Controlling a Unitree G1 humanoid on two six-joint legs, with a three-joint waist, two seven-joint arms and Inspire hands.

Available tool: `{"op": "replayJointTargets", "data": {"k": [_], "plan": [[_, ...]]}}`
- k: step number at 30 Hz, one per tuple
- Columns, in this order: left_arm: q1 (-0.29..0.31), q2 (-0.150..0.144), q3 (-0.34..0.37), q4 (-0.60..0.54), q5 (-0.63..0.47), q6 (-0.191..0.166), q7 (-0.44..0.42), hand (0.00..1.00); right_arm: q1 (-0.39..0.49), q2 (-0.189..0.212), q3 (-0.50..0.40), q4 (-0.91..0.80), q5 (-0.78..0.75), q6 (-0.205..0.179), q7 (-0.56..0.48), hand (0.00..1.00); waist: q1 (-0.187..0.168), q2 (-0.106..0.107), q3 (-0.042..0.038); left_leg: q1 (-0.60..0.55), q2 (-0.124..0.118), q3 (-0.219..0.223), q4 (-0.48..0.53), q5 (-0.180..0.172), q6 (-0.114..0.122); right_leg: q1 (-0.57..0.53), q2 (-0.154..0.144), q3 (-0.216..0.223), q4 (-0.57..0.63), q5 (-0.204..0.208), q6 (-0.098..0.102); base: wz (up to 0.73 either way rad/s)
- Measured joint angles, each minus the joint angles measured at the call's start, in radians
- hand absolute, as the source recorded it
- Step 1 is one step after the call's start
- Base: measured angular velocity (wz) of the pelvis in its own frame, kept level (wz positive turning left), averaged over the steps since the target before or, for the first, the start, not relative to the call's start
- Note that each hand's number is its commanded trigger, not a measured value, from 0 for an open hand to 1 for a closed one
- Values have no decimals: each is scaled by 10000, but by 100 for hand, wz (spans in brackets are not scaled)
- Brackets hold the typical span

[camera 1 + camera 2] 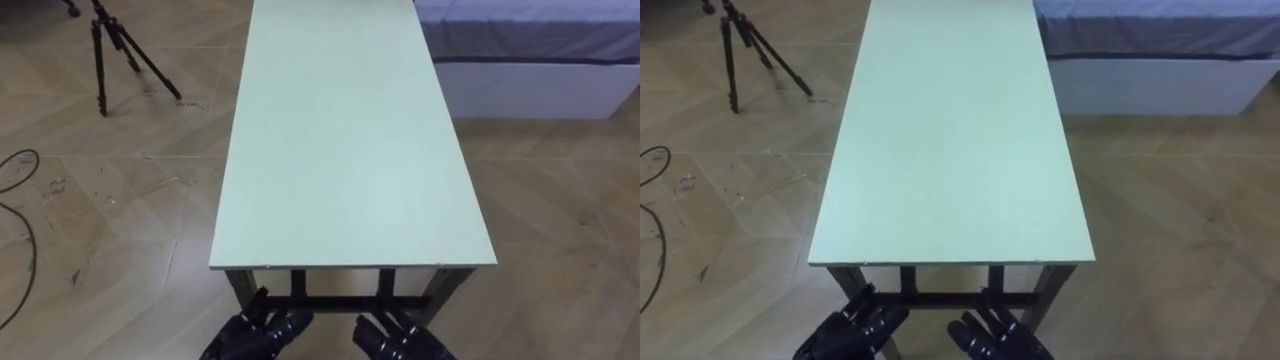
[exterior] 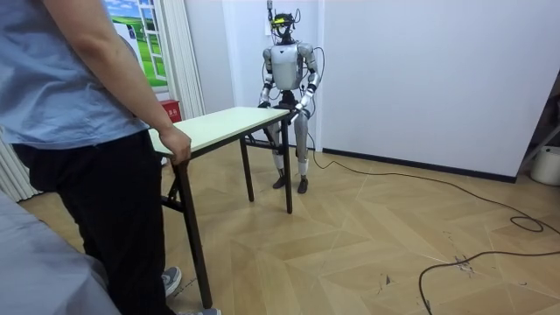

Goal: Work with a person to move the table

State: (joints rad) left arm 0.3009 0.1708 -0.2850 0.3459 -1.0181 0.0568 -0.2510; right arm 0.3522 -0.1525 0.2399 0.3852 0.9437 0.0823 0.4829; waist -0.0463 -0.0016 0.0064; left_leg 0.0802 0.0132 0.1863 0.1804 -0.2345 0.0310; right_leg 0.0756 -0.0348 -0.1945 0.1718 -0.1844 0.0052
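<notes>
Silver-white robot with black left hand [image 1: 255, 335] and right hand [image 1: 400, 340].

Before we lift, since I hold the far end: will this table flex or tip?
The table probably stays stiff: flat top on a braced frame. Long and narrow on thin legs, it would likely tilt if one end rises first.

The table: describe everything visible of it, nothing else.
The table is long and rectangular, with a thin, matte pale green top that looks like laminated board and a dark, metal-looking frame of legs and crossbars. It stands level on the wooden floor, with a bed beside its far right corner. A person's hand grips the end away from the robot. At the robot's end, its left hand and right hand reach, open, below the top's edge; contact cannot be confirmed.
</notes>
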Motion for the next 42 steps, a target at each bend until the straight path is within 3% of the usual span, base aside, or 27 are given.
{"op": "replayJointTargets", "data": {"k": [14, 24, 33, 38, 42], "plan": [[-39, -23, -169, -1196, -969, 158, 17, 0, -399, 20, 208, -432, 1558, 70, 103, 0, -76, 22, 6, -19, 24, -10, -35, 0, 1, -54, 43, -67, 150, 0, -1, 0], [-496, -36, -109, -1235, -2794, 151, 416, 0, -487, -20, 225, -940, 3191, 111, -299, 0, -32, 75, 45, 14, 13, 11, -16, 4, 3, -67, 22, -9, 136, 0, -1, 0], [-607, -49, 89, -1228, -2927, 187, 726, 0, -593, 22, 180, -982, 3932, 150, -686, 0, -7, 136, 91, 5, 14, 6, 29, 6, 4, -55, 25, -40, 141, 0, -1, 0], [-667, -28, 180, -1149, -3055, 350, 742, 0, -595, 9, 120, -1166, 4389, 165, -1125, 0, 9, 200, 123, 57, 15, 7, 18, 7, 4, -16, 26, -23, 143, 0, -1, 0], [-979, -20, 202, -406, -3038, 593, 886, 0, -716, -11, 58, -1148, 4646, 195, -1644, 0, 5, 222, 130, 192, 13, 5, 13, 7, 4, 143, 41, -32, 128, 0, -1, 0]]}}
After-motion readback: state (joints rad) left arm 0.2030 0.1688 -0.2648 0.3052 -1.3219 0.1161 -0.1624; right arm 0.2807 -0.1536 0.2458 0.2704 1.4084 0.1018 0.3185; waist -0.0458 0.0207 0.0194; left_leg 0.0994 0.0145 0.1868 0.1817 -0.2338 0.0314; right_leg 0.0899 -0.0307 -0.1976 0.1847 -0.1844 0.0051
